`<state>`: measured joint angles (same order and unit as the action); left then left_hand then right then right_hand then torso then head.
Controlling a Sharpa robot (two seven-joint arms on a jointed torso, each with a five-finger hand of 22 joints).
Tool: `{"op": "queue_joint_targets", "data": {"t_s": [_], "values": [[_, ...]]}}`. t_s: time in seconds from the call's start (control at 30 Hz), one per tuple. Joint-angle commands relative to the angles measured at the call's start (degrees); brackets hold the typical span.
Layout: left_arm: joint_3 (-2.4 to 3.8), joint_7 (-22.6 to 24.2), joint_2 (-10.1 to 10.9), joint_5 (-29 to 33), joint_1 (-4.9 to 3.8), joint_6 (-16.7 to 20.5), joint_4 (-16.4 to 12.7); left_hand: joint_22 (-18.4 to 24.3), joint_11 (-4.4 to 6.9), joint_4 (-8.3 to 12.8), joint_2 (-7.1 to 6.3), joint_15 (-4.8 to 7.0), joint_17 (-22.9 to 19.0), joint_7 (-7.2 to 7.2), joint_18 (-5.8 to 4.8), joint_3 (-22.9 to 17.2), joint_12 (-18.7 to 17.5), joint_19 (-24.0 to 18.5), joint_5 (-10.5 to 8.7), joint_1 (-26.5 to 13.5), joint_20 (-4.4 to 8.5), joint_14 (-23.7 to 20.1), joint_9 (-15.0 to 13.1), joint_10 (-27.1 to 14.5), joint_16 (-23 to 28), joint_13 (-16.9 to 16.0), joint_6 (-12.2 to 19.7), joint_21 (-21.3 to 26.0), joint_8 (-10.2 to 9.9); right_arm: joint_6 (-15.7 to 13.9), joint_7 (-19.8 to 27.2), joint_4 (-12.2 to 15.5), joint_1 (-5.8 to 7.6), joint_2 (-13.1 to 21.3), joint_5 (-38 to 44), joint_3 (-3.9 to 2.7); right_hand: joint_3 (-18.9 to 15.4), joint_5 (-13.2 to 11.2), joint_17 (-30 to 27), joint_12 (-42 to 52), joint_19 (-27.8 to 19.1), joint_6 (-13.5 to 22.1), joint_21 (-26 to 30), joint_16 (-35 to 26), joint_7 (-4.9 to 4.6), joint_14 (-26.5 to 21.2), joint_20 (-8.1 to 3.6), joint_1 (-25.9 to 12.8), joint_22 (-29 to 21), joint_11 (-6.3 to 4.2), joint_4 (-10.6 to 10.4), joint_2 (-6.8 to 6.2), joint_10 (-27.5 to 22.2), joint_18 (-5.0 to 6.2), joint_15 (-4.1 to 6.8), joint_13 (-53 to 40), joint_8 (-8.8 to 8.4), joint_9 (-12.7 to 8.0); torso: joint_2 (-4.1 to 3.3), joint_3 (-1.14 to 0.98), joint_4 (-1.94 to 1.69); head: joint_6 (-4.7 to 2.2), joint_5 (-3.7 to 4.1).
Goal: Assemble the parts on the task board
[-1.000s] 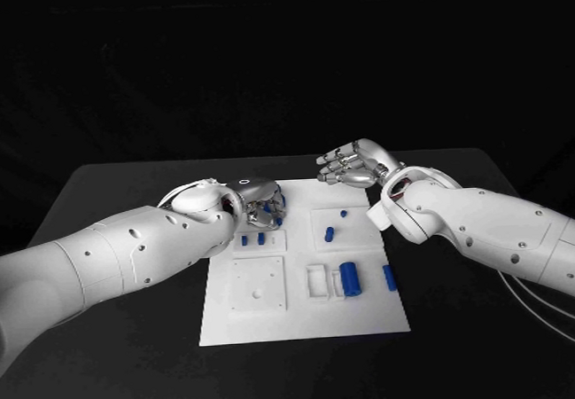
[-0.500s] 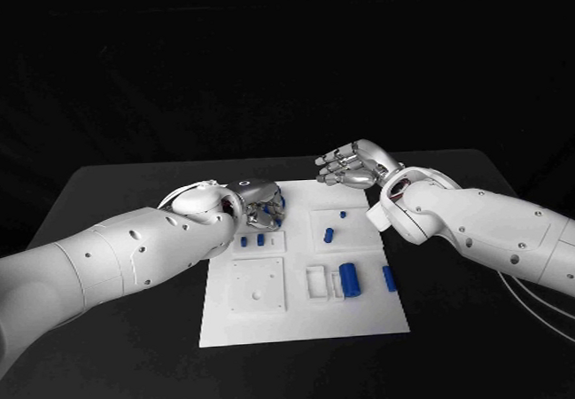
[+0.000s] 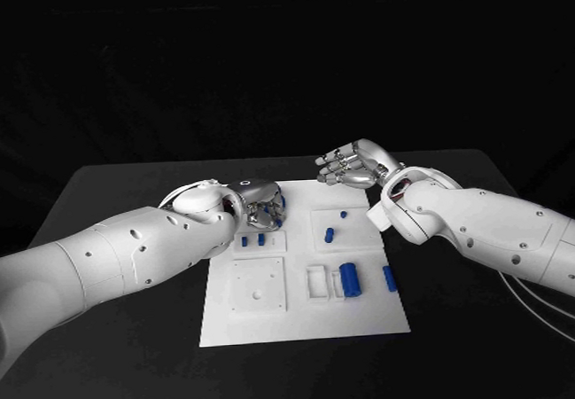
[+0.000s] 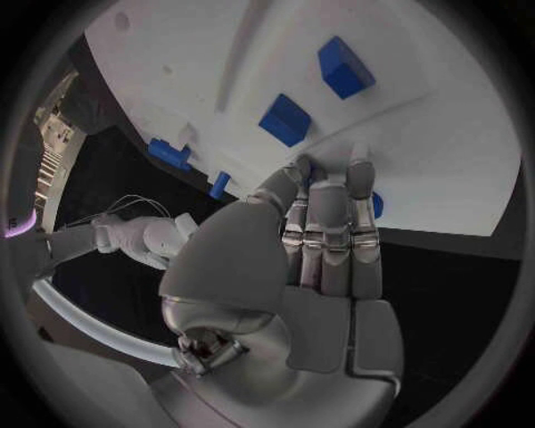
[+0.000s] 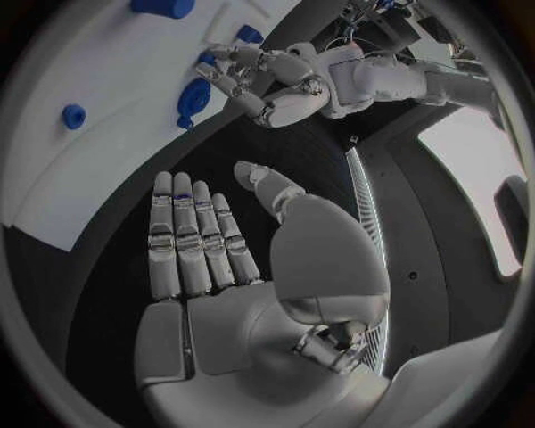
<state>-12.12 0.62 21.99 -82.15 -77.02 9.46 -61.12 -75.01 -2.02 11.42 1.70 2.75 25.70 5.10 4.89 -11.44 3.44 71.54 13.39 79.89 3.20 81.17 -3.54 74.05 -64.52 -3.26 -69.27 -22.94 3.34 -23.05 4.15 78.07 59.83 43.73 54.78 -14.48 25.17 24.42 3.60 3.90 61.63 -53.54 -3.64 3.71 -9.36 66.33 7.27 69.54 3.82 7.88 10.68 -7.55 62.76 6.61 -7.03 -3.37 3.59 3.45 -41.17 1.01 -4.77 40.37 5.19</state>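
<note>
We record a black table (image 3: 141, 366) with a matte, even surface. Its far edge runs straight across the head view, and both far corners are in sight. The top widens toward the near side and runs out of frame at the bottom. Behind and to either side of the table we find a black backdrop (image 3: 282, 67), uniformly dark, with no wall or floor line distinguishable. The table top reads slightly paler than the backdrop.

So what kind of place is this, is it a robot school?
More likely a robot test lab or workshop, as far as I can tell. A white task board with small blue parts lies on a black table, with dark backdrop behind, and two silver hands work over it.
</note>
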Motion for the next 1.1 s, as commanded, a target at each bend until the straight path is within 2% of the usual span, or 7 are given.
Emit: {"op": "queue_joint_targets", "data": {"t_s": [0.03, 0.23, 0.43, 0.5, 0.67, 0.8, 1.1], "values": [[-0.1, -0.7, 0.1, 0.7, 0.16, 1.6, -0.2, -1.2, -0.06, 0.6, 0.36, 0.01, 0.1, 0.13, 1.13, 0.0, -0.2, -0.3, 0.47, 0.0, 0.31, 0.1, -0.2, 0.3, -0.2, -0.1, 0.0, -0.8, 0.2, 0.2, 0.3, 0.1, 0.0, 0.0, 0.2, -0.02, 0.3, 0.2, -0.1, -0.2, -0.3, -0.4, -0.3, -0.2, -0.14, -0.3, -0.07, 0.0, -0.1, -0.04, 0.0, 0.0, -0.1, 0.43, 0.1, 0.1, -0.18, 0.0, 0.04, 0.05, -0.04, -0.27, -0.02], [-0.07, -0.6, 0.9, 2.3, 0.17, 3.3, -0.8, -1.2, -0.1, 1.1, 0.52, 0.05, 0.0, 0.16, 1.08, -0.2, -0.2, -0.5, 0.58, -0.3, 0.45, 0.2, -0.1, 0.2, -0.3, -0.1, 0.0, -1.6, 0.2, 0.2, 0.3, 0.0, 0.0, 0.0, 0.2, -0.02, 0.3, 0.2, -0.1, -0.2, -0.3, -0.4, -0.3, -0.2, -0.14, -0.3, -0.07, 0.0, -0.1, -0.04, 0.0, 0.0, -0.1, 0.43, 0.1, 0.1, -0.18, 0.0, 0.04, 0.07, -0.03, -0.38, -0.1], [0.28, -0.3, 2.2, 5.4, 0.17, 4.9, -2.1, -1.1, -0.15, 1.3, 0.53, 0.04, 0.0, 0.17, 1.07, -0.2, -0.2, -0.6, 0.55, -0.6, 0.44, 0.1, -0.1, 0.1, -0.3, -0.1, 0.1, -1.9, 0.2, 0.2, 0.3, -0.3, 0.0, -0.1, 0.2, -0.02, 0.5, 0.1, -0.1, -0.2, -0.3, -0.5, -0.3, -0.2, -0.12, -0.3, -0.08, 0.0, -0.1, -0.06, 0.0, -0.01, -0.1, 0.43, 0.1, 0.0, -0.19, 0.0, 0.12, 0.04, -0.04, -0.93, -0.34], [0.71, -0.2, 2.7, 6.4, 0.17, 5.2, -2.5, -1.1, -0.21, 1.3, 0.51, 0.02, 0.0, 0.2, 1.06, -0.2, -0.2, -0.6, 0.49, -0.6, 0.45, 0.1, -0.1, -0.1, -0.3, -0.1, 0.2, -1.9, 0.2, 0.2, 0.3, -0.4, 0.0, -0.1, 0.2, -0.02, 0.5, 0.1, -0.1, -0.2, -0.3, -0.5, -0.3, -0.2, -0.12, -0.3, -0.08, 0.0, -0.1, -0.06, 0.0, -0.01, -0.1, 0.43, 0.1, 0.0, -0.19, 0.0, 0.15, 0.04, -0.07, -1.03, -0.4], [2.73, -0.4, 4.5, 11.3, 0.15, 5.5, -4.5, -1.1, -0.22, 1.3, 0.49, 0.04, 0.0, 0.2, 1.05, -0.1, -0.1, -0.6, 0.4, -0.7, 0.46, 0.1, -0.1, -0.1, -0.3, -0.1, 0.2, -1.9, 0.2, 0.3, 0.4, -0.6, 0.0, 0.0, 0.2, -0.02, 0.5, 0.1, -0.1, -0.2, -0.3, -0.5, -0.3, -0.2, -0.12, -0.3, -0.08, 0.0, -0.1, -0.06, 0.0, -0.01, -0.1, 0.43, 0.1, 0.0, -0.19, 0.0, 0.19, 0.02, -0.14, -1.32, -0.69], [3.64, -0.7, 6.0, 13.2, 0.1, 5.1, -6.4, -1.1, -0.24, 1.3, 0.5, 0.05, 0.0, 0.21, 1.03, -0.1, -0.2, -0.6, 0.43, -0.7, 0.49, 0.1, -0.1, -0.1, -0.3, -0.1, 0.3, -1.9, 0.2, 0.3, 0.4, -0.7, 0.0, 0.0, 0.2, -0.02, 0.5, 0.1, -0.1, -0.2, -0.3, -0.5, -0.3, -0.2, -0.12, -0.3, -0.08, 0.0, -0.1, -0.06, 0.0, -0.01, -0.1, 0.43, 0.1, 0.0, -0.19, 0.0, 0.32, -0.04, -0.29, -1.27, -0.71], [4.23, -1.5, 8.7, 14.0, -0.08, 3.3, -8.4, -0.9, -0.17, 0.4, 0.67, 0.19, -0.1, 0.1, 0.5, 1.6, -0.2, -0.3, -0.38, -0.5, 0.73, 0.1, -0.1, -0.2, -0.1, -0.1, 0.3, -1.2, 0.2, 0.4, 0.3, -0.8, 0.0, 0.1, 0.2, -0.02, 0.5, 0.1, -0.1, -0.2, -0.3, -0.5, -0.3, -0.2, -0.12, -0.3, -0.08, 0.0, -0.1, -0.06, 0.0, -0.01, -0.1, 0.43, 0.1, 0.0, -0.19, 0.0, 0.63, 0.04, -0.74, -1.26, -0.64]]}}
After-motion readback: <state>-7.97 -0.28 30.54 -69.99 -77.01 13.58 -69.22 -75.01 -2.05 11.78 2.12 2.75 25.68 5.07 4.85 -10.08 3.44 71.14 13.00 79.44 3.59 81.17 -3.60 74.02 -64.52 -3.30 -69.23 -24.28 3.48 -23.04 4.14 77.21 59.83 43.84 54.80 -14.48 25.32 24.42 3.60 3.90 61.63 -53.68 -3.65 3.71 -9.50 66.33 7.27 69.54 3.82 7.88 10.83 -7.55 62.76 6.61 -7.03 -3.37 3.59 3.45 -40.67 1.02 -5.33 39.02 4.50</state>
